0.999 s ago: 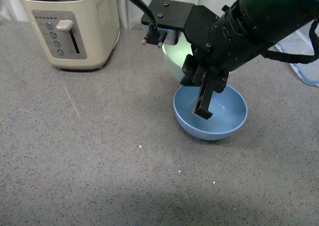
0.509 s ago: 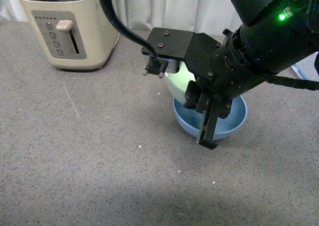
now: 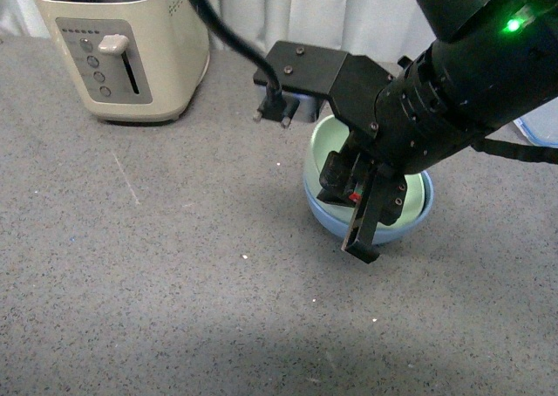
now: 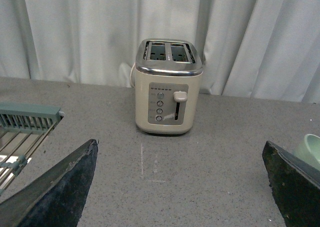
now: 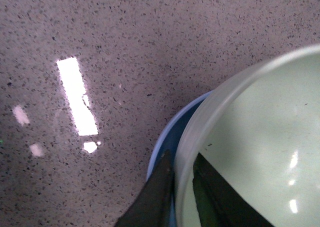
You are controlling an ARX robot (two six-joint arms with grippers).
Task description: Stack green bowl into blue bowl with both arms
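**Green bowl sitting in blue bowl**

We are letting go of the green bowl (image 3: pixel 332 140) at its near rim with our right gripper (image 3: pixel 364 211), nested inside the blue bowl (image 3: pixel 321 209), right of the toaster (image 3: pixel 122 47). Our left gripper (image 4: pixel 180 197) is hanging spread wide.

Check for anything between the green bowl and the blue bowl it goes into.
Nothing visible stands between them. The green bowl, its rim being released by the right gripper, already sits down inside the blue bowl. The toaster stands well off to the side on the countertop.
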